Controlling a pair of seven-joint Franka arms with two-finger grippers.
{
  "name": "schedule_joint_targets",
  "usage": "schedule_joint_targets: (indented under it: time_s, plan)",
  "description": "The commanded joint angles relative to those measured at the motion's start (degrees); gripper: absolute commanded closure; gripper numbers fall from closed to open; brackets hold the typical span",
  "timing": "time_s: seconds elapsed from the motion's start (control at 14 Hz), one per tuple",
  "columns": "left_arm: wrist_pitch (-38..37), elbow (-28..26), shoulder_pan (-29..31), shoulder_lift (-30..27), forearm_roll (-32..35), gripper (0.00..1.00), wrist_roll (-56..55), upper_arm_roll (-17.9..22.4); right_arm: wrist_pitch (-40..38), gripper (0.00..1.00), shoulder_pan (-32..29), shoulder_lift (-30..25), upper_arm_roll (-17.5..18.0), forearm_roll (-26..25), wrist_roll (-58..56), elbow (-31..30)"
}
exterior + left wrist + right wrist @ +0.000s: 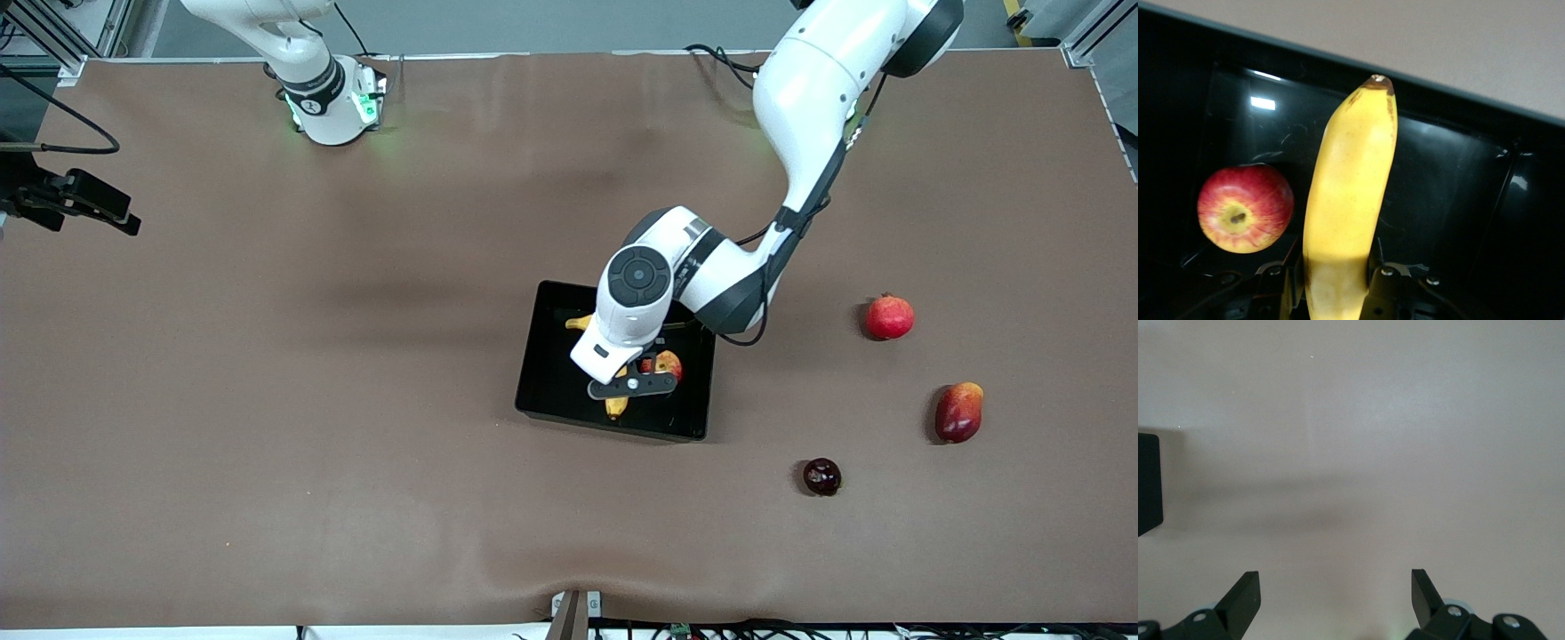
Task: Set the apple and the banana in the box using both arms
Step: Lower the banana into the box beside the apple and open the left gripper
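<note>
The black box (551, 373) sits mid-table. Inside it lies the red-and-yellow apple (669, 364), also in the left wrist view as the apple (1245, 208) on the glossy box floor (1451, 180). My left gripper (631, 387) is down in the box, shut on the yellow banana (616, 407). In the left wrist view the banana (1348, 173) runs out from between the left gripper (1335, 280) fingers, beside the apple and apart from it. Whether the banana touches the floor I cannot tell. My right gripper (1335, 587) hangs open and empty over bare brown cloth.
Three loose fruits lie toward the left arm's end of the table: a red pomegranate (889, 316), a red-orange mango (958, 412) and a small dark round fruit (821, 476), the last nearest the front camera. A black box corner (1146, 483) shows in the right wrist view.
</note>
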Motion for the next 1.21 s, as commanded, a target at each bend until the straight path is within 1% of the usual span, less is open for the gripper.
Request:
schedule_joint_targets:
  time_s: [0.0, 0.43, 0.78, 1.07, 1.14]
  plan:
    - [1.3, 1.7, -2.0, 1.8, -0.3, 1.00, -1.3, 0.9, 0.2, 0.00, -0.1, -0.5, 0.2, 0.1, 0.6, 0.0]
    - [5.9, 1.8, -2.7, 4.9, -0.3, 1.00, -0.7, 0.9, 0.2, 0.00, -0.1, -0.5, 0.2, 0.1, 0.6, 0.0]
    - [8.2, 1.8, -2.9, 6.0, -0.2, 1.00, 2.8, 1.4, 0.2, 0.00, -0.1, -0.5, 0.2, 0.1, 0.6, 0.0]
    - [11.4, 1.8, -3.0, 7.6, -0.2, 1.00, 2.7, 1.4, 0.2, 0.00, -0.1, -0.5, 0.2, 0.2, 0.6, 0.0]
    - [11.4, 1.8, -3.0, 8.0, -0.2, 0.95, 2.7, 1.4, 0.2, 0.00, -0.1, -0.5, 0.2, 0.1, 0.6, 0.0]
